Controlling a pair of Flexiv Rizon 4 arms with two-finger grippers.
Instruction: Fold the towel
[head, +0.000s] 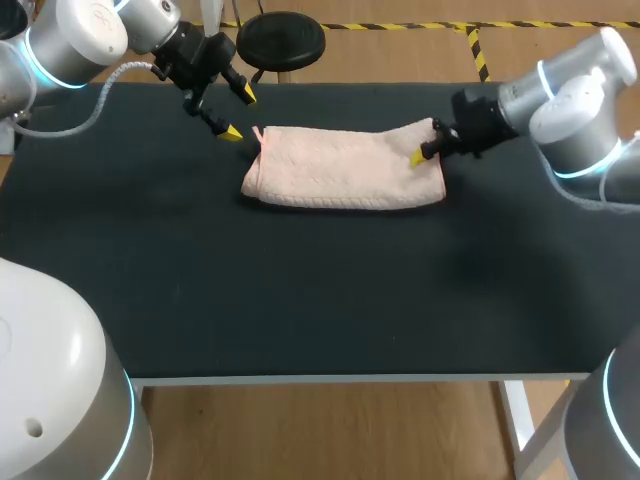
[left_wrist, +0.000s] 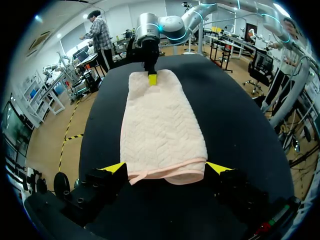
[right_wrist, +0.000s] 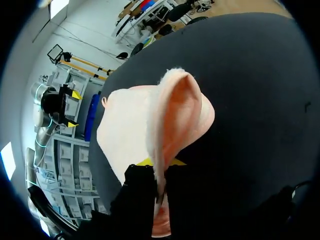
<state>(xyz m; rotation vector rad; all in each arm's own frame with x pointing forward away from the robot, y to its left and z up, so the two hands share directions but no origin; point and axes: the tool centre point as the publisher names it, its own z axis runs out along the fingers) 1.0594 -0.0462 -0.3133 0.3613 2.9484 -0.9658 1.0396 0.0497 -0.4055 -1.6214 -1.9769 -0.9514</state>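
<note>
The pink towel lies folded on the black table, towards its far side, long axis left to right. My left gripper hangs just off the towel's left end with its fingers spread wide, touching nothing. My right gripper is clamped on the middle of the towel's right edge. In my right wrist view that edge stands pinched up between the fingers.
</note>
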